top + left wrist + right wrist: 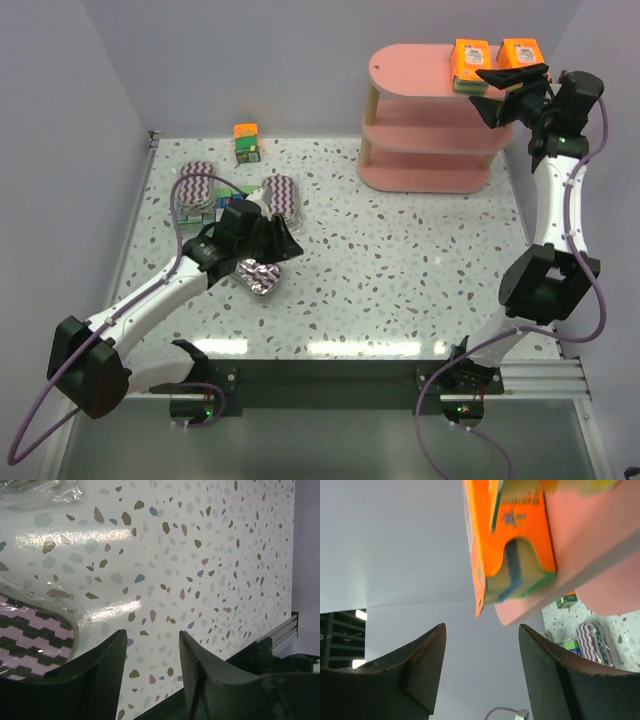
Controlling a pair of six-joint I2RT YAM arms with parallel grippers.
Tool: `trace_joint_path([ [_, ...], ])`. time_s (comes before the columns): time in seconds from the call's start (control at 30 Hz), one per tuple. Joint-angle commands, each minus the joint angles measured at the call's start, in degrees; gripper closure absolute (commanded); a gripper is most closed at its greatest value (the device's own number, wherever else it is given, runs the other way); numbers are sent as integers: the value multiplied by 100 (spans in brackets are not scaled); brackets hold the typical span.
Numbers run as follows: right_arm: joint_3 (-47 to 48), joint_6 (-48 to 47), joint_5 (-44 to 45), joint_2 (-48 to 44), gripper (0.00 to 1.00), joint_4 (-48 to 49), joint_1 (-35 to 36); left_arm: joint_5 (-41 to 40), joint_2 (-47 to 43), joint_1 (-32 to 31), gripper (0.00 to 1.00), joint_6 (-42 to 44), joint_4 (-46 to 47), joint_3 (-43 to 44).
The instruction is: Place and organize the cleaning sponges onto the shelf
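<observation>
Meanwhile, on the counter [400, 270], well apart from the pink shelf [420, 178] where two orange packs [470, 62] sit by the spread, empty right fingers [425, 655], a purple zigzag pack [30, 635] lies just left, in the wrist view, of the spread left fingers [100, 665].

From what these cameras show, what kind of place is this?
Probably a robot test cell, not a home: a speckled table boxed in by plain pale walls, with the left arm and right arm bolted to an aluminium rail.
</observation>
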Motion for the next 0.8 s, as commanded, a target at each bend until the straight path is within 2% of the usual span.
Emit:
trace_joint_path([
  [0.0,-320,-330,-282,-1093,36,-267,-32,-295,-194,137,47,17,-104,594],
  [0.03,-479,-409,-308,-1252,33,-320,-41,-296,-168,286,43,43,-131,666],
  [0.1,-918,-690,-273,-1753,32,-574,-32,-78,34,549,41,219,-244,928],
  [0.17,-1373,-1067,-177,-2148,31,-960,20,108,349,1120,38,429,-333,1140],
  [0.27,-1868,-1753,183,-2799,28,-1539,450,337,945,1824,30,876,-482,1824],
  [0.3,-1947,-1955,245,-3026,27,-1734,782,250,1122,1938,25,1000,-595,2322],
  [0.4,-2360,-2676,413,-3327,22,-2341,1346,101,1983,2352,17,1396,-816,3458],
  [0.53,-3202,-3624,492,-3879,18,-3176,1690,91,3152,2799,15,1503,-922,4830],
  [0.63,-3686,-4029,658,-4197,17,-3721,1945,-136,4092,2880,15,1546,-1018,5945],
  [0.77,-4048,-4391,913,-4689,16,-4389,1972,-576,5657,2880,12,1845,-1448,7990],
])
